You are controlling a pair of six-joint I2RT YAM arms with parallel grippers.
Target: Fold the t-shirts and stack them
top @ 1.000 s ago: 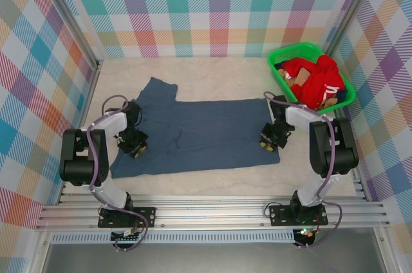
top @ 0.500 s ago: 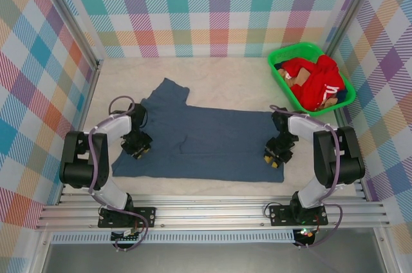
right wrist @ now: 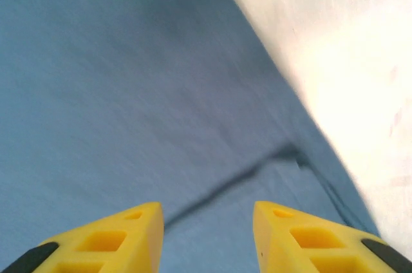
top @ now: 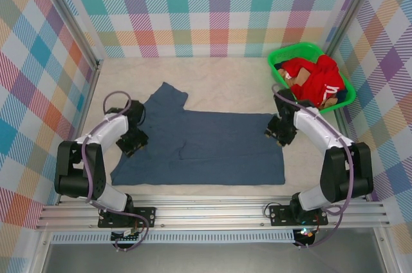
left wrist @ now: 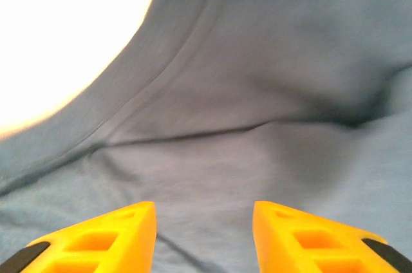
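Shirt (top: 212,147) spread flat on the near-centre table (top: 219,80), one sleeve reaching toward the far left. Left gripper (top: 132,143) over the shirt's left edge; right gripper (top: 279,132) over its far right corner. Basket (top: 290,49) in the table's far right corner, clothes (top: 315,80) heaped in it.

I work in a robot lab's test cell. Plaid-printed panels (top: 219,9) wall in my pale counter (top: 225,76) on three sides, bare aluminium rails (top: 212,212) run along its near edge, and a metal post (top: 67,18) frames a corner.
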